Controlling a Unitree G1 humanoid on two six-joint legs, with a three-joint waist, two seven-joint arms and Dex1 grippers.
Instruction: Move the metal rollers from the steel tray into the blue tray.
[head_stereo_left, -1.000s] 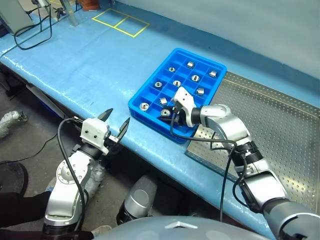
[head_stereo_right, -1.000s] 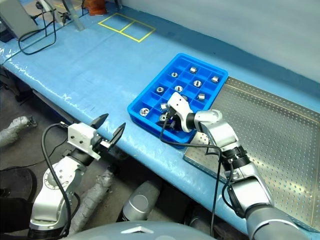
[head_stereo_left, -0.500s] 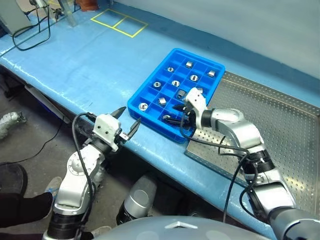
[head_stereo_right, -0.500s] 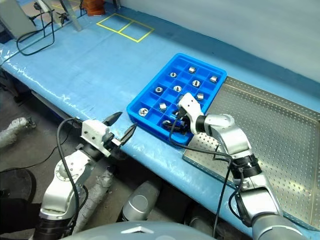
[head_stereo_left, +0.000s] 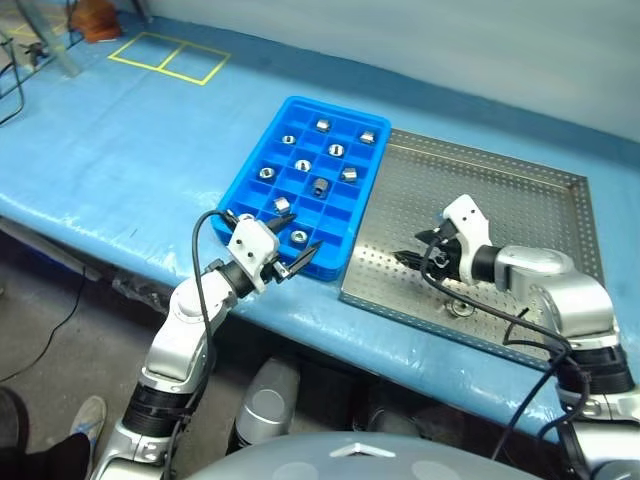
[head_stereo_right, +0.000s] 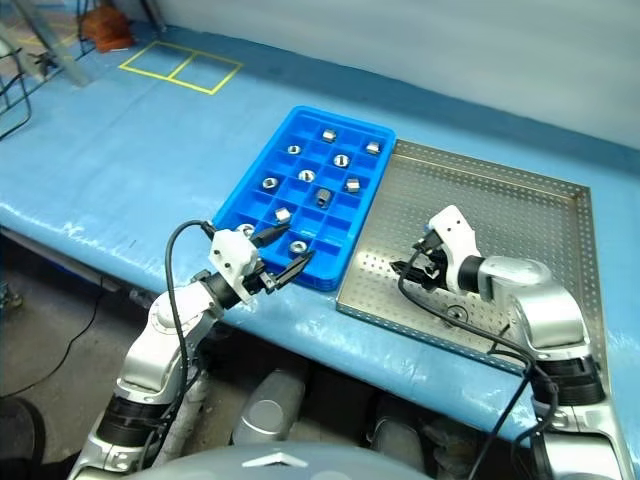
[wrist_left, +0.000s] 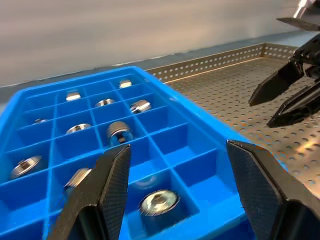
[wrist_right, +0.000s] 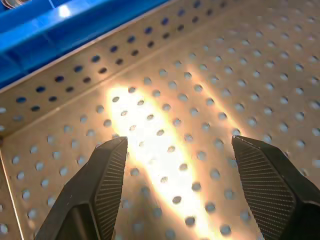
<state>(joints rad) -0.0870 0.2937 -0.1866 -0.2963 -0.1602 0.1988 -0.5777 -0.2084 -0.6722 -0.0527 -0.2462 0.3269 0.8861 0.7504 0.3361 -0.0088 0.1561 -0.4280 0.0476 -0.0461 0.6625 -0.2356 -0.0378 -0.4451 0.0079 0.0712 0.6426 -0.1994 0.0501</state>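
Right tool (head_stereo_left: 425, 248) spread empty over steel tray (head_stereo_left: 520, 200), one roller (head_stereo_left: 459, 307) just beneath its arm, partly hidden, left tool (head_stereo_left: 282, 245) spread empty at blue tray (head_stereo_left: 245, 175) corner, rollers (head_stereo_left: 319, 186) in cells beyond.

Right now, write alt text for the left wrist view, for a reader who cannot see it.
The open left gripper hovers over the near corner of the blue tray, where metal rollers sit in separate compartments. Beyond lies the perforated steel tray, with the right gripper, also open, above it.
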